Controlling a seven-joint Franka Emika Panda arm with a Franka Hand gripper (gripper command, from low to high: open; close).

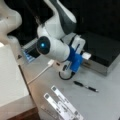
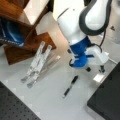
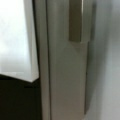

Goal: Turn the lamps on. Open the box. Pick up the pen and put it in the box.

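In a front view, white arm's gripper [image 1: 83,53] with blue mount lowered at front edge of wide flat case with black hinged lid and silver-grey sides [image 1: 105,53], lid down, right at small white tab [image 1: 86,55]; spread or closure of fingers impossible to tell. Slim black pen with silvery front part [image 1: 85,86] flat on grey table [image 1: 105,100], toward a front view's bottom from gripper, apart from fingers and from case. Two flat white perforated strips [image 1: 63,103] further toward bottom left. In a front view, gripper [image 2: 96,70] just above white tab [image 2: 99,78] at case's black lid [image 2: 107,100]; pen [image 2: 70,86] on table to left of tab, untouched; strips [image 2: 37,63] beside brown wooden stand [image 2: 27,42]. In wrist view, close on silver-grey side of case [image 3: 65,82] and white tab [image 3: 17,40]; pen out of sight.
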